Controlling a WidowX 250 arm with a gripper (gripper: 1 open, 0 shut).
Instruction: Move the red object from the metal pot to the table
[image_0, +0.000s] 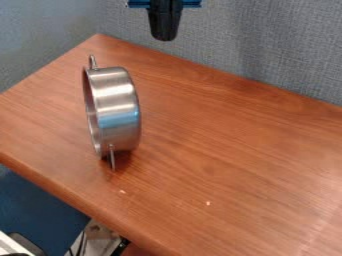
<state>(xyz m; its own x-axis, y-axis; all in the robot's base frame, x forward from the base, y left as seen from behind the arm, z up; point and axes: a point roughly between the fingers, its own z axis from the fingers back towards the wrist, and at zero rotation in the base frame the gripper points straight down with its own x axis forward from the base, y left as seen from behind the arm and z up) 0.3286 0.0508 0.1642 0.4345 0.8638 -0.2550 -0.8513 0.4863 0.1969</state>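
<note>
One metal pot (111, 112) is recorded at the left of the table (227, 140), tipped on its side, mouth turned left; the red object cannot be seen. Farther right, at the far edge, the gripper (163, 34) is hung above, clenched, nothing visibly held.

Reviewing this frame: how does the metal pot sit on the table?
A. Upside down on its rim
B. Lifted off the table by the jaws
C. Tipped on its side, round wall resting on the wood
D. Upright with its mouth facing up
C. The metal pot lies on its side on the table, its mouth facing left, while the gripper is far from it at the top of the view.
</note>
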